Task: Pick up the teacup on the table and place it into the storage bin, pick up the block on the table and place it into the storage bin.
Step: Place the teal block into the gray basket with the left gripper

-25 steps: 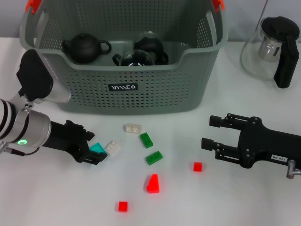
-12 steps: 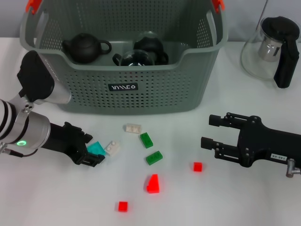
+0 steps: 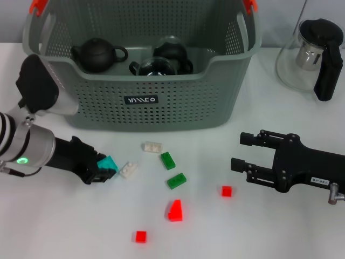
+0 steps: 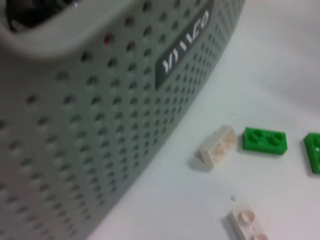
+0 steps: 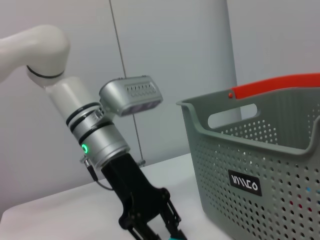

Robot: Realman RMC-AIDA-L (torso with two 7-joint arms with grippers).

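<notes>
The grey-green storage bin (image 3: 215,81) stands at the back of the table, with a dark teapot (image 3: 97,54) and other dark teaware (image 3: 164,60) inside. My left gripper (image 3: 101,171) is closing on a teal block (image 3: 109,162), which is still on the table, in front of the bin's left corner. The right wrist view shows this gripper (image 5: 150,222) next to the bin (image 5: 270,165). My right gripper (image 3: 240,151) is open and empty, at the right. No teacup shows on the table.
Loose blocks lie in front of the bin: cream (image 3: 152,146), white (image 3: 128,170), two green (image 3: 167,160) (image 3: 176,181) and three red (image 3: 226,191) (image 3: 174,210) (image 3: 140,236). A glass teapot (image 3: 312,54) stands at the back right. The left wrist view shows the bin wall (image 4: 100,100) and the cream block (image 4: 217,145).
My left gripper has barely moved and is closing on the teal block, beside the white block. The right arm has not moved.
</notes>
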